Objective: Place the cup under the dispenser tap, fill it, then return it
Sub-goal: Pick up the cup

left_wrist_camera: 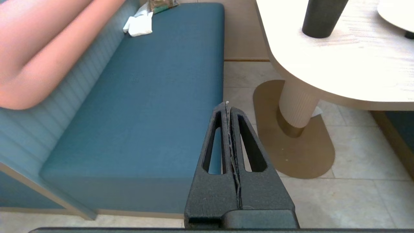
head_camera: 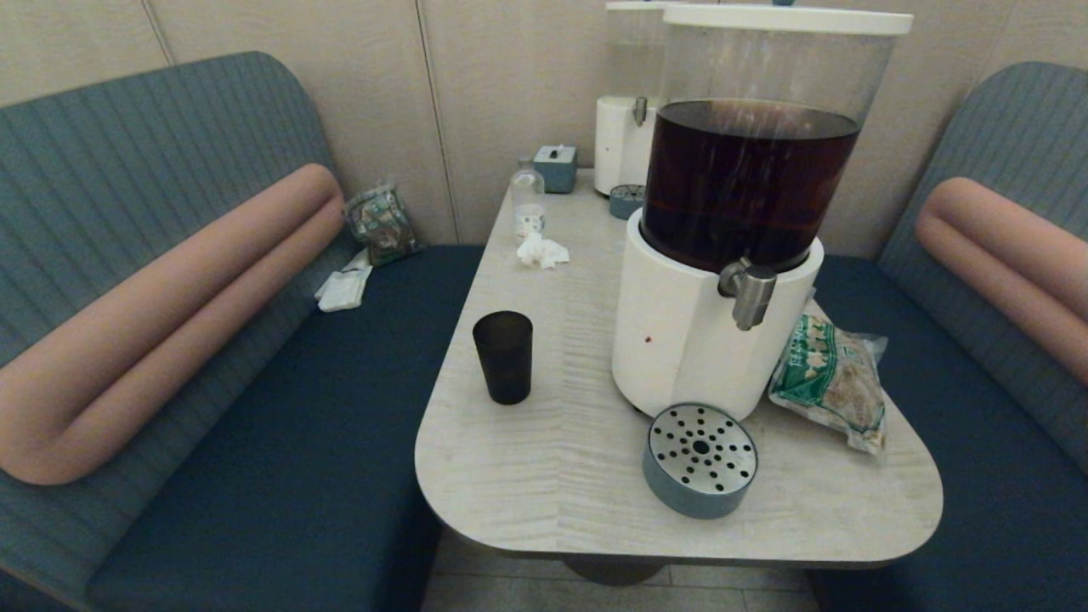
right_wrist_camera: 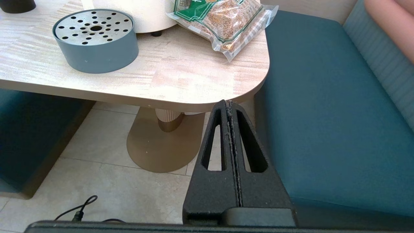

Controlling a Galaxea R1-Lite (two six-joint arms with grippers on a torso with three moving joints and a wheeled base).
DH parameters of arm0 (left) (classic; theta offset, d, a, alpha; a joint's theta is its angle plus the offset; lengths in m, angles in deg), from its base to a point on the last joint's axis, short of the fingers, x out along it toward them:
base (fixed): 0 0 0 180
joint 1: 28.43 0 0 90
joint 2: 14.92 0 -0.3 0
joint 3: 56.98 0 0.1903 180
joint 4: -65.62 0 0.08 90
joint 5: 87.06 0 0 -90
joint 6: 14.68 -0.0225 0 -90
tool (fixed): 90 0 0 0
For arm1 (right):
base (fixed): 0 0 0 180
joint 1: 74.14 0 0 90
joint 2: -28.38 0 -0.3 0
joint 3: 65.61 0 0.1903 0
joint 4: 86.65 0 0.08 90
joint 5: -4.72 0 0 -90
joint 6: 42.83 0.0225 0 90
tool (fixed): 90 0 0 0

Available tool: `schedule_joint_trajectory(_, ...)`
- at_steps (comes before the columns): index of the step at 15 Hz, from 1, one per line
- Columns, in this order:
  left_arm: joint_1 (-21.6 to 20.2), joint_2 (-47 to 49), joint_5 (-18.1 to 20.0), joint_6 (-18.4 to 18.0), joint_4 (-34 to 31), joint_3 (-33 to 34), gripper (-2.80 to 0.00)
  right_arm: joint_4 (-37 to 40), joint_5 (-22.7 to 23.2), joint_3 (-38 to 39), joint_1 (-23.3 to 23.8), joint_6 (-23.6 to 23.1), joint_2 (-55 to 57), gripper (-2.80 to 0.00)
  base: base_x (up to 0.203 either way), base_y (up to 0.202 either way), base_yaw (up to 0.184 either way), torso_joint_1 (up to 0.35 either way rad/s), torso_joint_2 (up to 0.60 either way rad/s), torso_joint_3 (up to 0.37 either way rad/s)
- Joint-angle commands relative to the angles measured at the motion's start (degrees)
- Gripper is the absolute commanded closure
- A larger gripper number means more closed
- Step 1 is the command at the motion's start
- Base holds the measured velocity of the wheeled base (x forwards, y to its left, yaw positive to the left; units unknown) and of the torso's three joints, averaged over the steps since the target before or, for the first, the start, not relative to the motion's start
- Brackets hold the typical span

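The near-black cup (head_camera: 503,355) stands upright on the left part of the table (head_camera: 544,476), apart from the dispenser; its lower half also shows in the left wrist view (left_wrist_camera: 323,17). The brushed-steel dispenser tap (head_camera: 750,293) juts from the white base (head_camera: 680,340) below the tank of dark brown drink. Under the tap and a little nearer sits a round grey drip tray (head_camera: 699,460) with a perforated steel top. My left gripper (left_wrist_camera: 227,104) hangs shut and empty below the table's left edge, above the floor. My right gripper (right_wrist_camera: 228,103) is shut and empty below the table's near right corner.
A green snack bag (head_camera: 833,378) lies right of the dispenser, also in the right wrist view (right_wrist_camera: 223,22). At the far end stand a clear bottle (head_camera: 528,202), a crumpled tissue (head_camera: 541,251), a tissue box (head_camera: 556,167) and a second pale dispenser (head_camera: 625,127). Blue benches flank the table.
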Motion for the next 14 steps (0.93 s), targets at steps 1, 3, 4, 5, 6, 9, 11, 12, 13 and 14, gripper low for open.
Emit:
schedule_joint_trajectory(1, -0.02, -0.09, 0.14, -1.30, -0.14, -0.23, 0.00, -0.11, 0.06, 0.00, -0.01, -0.02, 0.00, 0.00, 0.000, 0.000, 0.000, 0.000, 0.00, 0.000)
schedule_joint_trajectory(3, -0.02, 0.03, 1.92, -2.12, -1.09, -4.26, 0.00, -0.11, -0.03, 0.00, -0.01, -0.02, 0.00, 0.00, 0.000, 0.000, 0.000, 0.000, 0.00, 0.000)
schedule_joint_trajectory(4, -0.02, 0.24, 2.84, -2.10, -2.66, -7.66, 0.00, -0.11, -0.03, 0.00, -0.01, -0.02, 0.00, 0.00, 0.000, 0.000, 0.000, 0.000, 0.00, 0.000)
schedule_joint_trajectory(5, -0.02, 0.50, 3.59, -2.12, -5.92, -12.06, 0.00, -0.11, -0.03, 0.00, -0.01, -0.02, 0.00, 0.00, 0.000, 0.000, 0.000, 0.000, 0.00, 0.000)
schedule_joint_trajectory(6, -0.02, 0.66, 4.74, -2.13, -10.17, -16.24, 0.00, -0.11, -0.03, 0.00, -0.01, -0.02, 0.00, 0.00, 0.000, 0.000, 0.000, 0.000, 0.00, 0.000)
schedule_joint_trajectory(9, -0.02, 2.54, 15.33, 0.24, -15.49, -22.74, 0.00, -0.11, -0.03, 0.00, -0.01, -0.02, 0.00, 0.00, 0.000, 0.000, 0.000, 0.000, 0.00, 0.000)
schedule_joint_trajectory(11, -0.02, 5.09, 24.36, 9.42, -14.93, -25.66, 0.00, -0.11, -0.03, 0.00, -0.01, -0.02, 0.00, 0.00, 0.000, 0.000, 0.000, 0.000, 0.00, 0.000)
schedule_joint_trajectory(12, 0.00, 7.07, 27.40, 12.01, -13.26, -26.68, 0.00, -0.11, -0.03, 0.00, -0.01, -0.02, 0.00, 0.00, 0.000, 0.000, 0.000, 0.000, 0.00, 0.000)
schedule_joint_trajectory(13, 0.16, 9.81, 29.88, 13.51, -10.60, -27.33, 0.00, -0.11, -0.03, 0.00, -0.01, -0.02, 0.00, 0.00, 0.000, 0.000, 0.000, 0.000, 0.00, 0.000)
schedule_joint_trajectory(14, 0.63, 12.88, 31.86, 14.91, -7.27, -27.80, 0.00, -0.11, -0.03, 0.00, -0.01, -0.02, 0.00, 0.00, 0.000, 0.000, 0.000, 0.000, 0.00, 0.000)
